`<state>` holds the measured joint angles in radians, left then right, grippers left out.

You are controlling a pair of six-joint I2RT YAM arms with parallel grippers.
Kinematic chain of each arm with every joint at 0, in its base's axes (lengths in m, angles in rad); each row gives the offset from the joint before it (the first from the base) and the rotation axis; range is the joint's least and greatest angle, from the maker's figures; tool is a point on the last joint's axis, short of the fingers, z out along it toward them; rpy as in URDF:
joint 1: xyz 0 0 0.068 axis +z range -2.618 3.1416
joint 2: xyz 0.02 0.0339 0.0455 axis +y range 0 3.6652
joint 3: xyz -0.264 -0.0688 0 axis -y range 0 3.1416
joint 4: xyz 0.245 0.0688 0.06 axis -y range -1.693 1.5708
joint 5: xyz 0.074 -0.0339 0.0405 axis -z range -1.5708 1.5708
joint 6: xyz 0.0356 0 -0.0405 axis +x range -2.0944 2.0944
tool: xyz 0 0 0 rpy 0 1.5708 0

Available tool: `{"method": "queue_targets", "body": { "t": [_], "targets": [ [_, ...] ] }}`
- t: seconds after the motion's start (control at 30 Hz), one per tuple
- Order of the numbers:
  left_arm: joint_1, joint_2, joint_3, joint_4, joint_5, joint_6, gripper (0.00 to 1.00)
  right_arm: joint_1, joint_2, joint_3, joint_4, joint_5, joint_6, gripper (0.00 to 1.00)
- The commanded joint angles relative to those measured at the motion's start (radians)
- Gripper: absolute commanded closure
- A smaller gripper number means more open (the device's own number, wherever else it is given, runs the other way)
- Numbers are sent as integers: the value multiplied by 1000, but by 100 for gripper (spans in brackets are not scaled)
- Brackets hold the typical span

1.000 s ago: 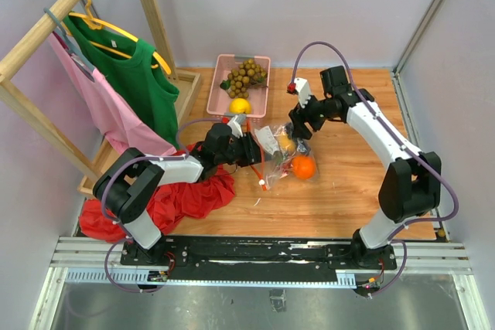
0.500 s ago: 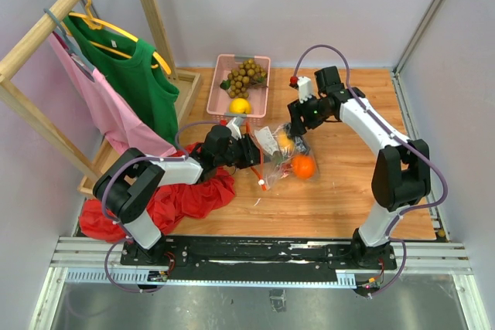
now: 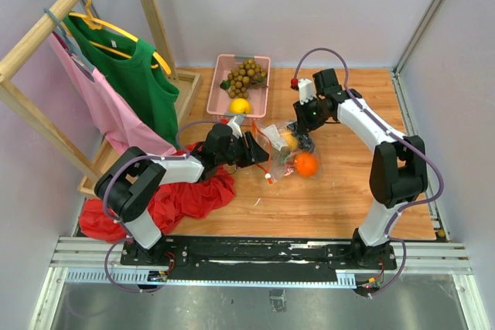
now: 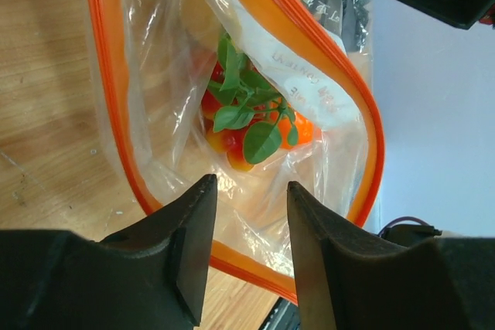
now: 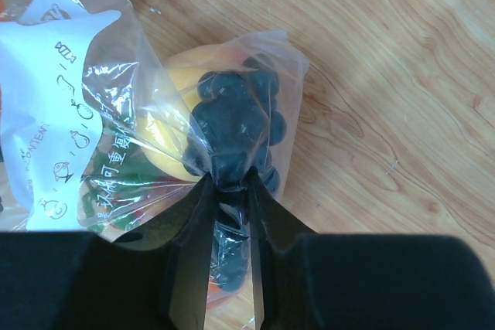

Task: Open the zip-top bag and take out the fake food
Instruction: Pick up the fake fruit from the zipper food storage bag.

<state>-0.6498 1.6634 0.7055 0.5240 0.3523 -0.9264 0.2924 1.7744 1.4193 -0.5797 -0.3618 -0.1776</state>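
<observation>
Table (image 3: 348, 191): wooden, carrying every item listed below.

Clothes rack (image 3: 46, 32): well apart from the left jaws, off to their outer side. A green shirt (image 3: 139, 75) and a pink shirt (image 3: 108, 117) hang on it.

Red cloth (image 3: 186, 195): heaped behind the left jaws, under that arm.

Pink basket (image 3: 220, 86): well apart from both pairs of jaws, on their far side. It holds a tan bunch (image 3: 246, 75) and a lemon (image 3: 240, 105).

Bag (image 3: 272, 137): clear plastic with an orange strip (image 4: 114, 106) round its mouth. It lies on the table between the two pairs of jaws. The mouth is parted and faces the left jaws; the closed end is at the right jaws.

Left gripper (image 4: 249, 187): jaws apart, with a plain gap between them. The lower run of the strip and some loose film cross that gap; contact with either finger cannot be told. Straight ahead of the jaws, inside the bag, are green leaves (image 4: 251, 125) over red and orange pieces.

Right gripper (image 5: 230, 179): jaws drawn close together, clamped on a gathered fold of the bag's closed end.

Dark purple bunch (image 5: 236, 110): inside the film, directly ahead of the right jaws and running down between them.

Yellow fruit (image 5: 174, 106): inside the bag, just beside the bunch.

Orange fruit (image 3: 306, 164): just beside the right jaws, on their near side. From above it cannot be told whether film covers it.
</observation>
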Motion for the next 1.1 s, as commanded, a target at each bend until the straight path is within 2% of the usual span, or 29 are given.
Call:
{"method": "queue_targets", "body": {
  "t": [0.0,0.13,0.37,0.6,0.7,0.8,0.93,1.07],
  "targets": [
    [-4,31,50,-1,-2,-4,54,18,47,-45,-23,33,-12,78],
    [-4,54,75,-15,-1,-8,53,34,52,-66,-21,28,-17,78],
    [-4,79,90,-52,-23,-16,52,35,35,-81,-36,-74,5,77],
    [-6,68,109,-87,-35,9,41,34,-13,-117,-20,-161,23,79],
    [-10,52,108,-94,-35,22,39,34,-26,-129,-6,-187,32,79],
    [-14,53,119,-121,-33,30,39,36,-37,-140,9,-215,44,79],
    [-27,83,180,-242,-76,66,39,38,-51,-150,26,-230,53,79],
    [-34,107,225,-310,-97,90,43,39,-51,-158,33,-231,55,79]
  ]
}}
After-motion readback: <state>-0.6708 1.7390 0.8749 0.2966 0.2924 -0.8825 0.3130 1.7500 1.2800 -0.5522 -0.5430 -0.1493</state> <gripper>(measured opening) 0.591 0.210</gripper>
